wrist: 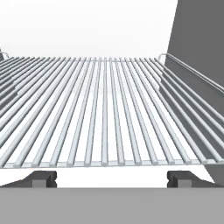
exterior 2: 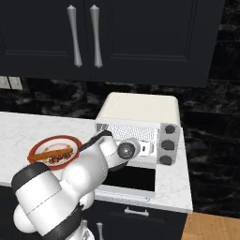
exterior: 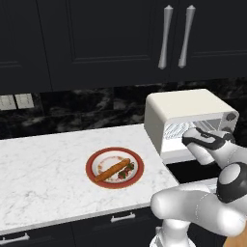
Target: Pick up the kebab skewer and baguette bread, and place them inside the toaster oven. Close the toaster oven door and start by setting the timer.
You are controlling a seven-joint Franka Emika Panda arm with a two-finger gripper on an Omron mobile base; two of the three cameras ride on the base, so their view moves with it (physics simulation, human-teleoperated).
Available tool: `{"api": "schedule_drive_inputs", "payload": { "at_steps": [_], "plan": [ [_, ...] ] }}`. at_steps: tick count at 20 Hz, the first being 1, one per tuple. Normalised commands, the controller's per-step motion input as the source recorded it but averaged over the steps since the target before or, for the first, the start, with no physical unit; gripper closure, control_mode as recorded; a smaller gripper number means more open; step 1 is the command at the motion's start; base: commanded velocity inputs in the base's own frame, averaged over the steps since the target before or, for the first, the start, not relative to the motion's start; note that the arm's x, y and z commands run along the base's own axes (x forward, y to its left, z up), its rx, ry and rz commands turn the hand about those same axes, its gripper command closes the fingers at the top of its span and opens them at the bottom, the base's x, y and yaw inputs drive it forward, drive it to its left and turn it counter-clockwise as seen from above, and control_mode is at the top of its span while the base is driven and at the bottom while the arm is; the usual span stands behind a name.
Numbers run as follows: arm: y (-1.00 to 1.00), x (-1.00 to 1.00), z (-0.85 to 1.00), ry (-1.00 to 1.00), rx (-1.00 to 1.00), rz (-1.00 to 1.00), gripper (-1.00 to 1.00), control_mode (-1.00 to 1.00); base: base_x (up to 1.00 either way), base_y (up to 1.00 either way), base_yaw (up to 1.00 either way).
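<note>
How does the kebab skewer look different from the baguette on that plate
The baguette bread is a smooth, plain orange-brown loaf; the kebab skewer is a row of small dark red, green and brown chunks. The baguette is clearly longer, running diagonally across the plate; the skewer is short and sits at its right end. Both lie flat on the same red-rimmed plate, side by side.

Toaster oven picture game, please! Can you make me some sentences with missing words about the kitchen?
1. The baguette and the skewer lie on a ____ with a red rim.
2. The toaster oven door is ____.
3. The gripper faces the oven's wire ____.
4. The oven has ____ grey knobs.

Missing words: plate; open; rack; three
</note>
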Motion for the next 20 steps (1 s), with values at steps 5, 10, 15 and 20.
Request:
{"api": "schedule_drive_inputs", "payload": {
  "at_steps": [5,10,15,20],
  "plan": [
    [-0.14,0.00,0.00,-0.04,0.00,0.00,-1.00,-1.00,0.00,0.00,0.00],
    [-0.03,-0.07,0.00,-0.10,0.00,0.00,-1.00,-1.00,0.00,0.00,0.00],
    [0.00,-0.03,0.08,-0.15,0.00,0.00,-1.00,-1.00,0.00,0.00,0.00],
    [0.00,0.05,0.13,-0.06,0.00,0.00,-1.00,-1.00,0.00,0.00,0.00]
  ]
}}
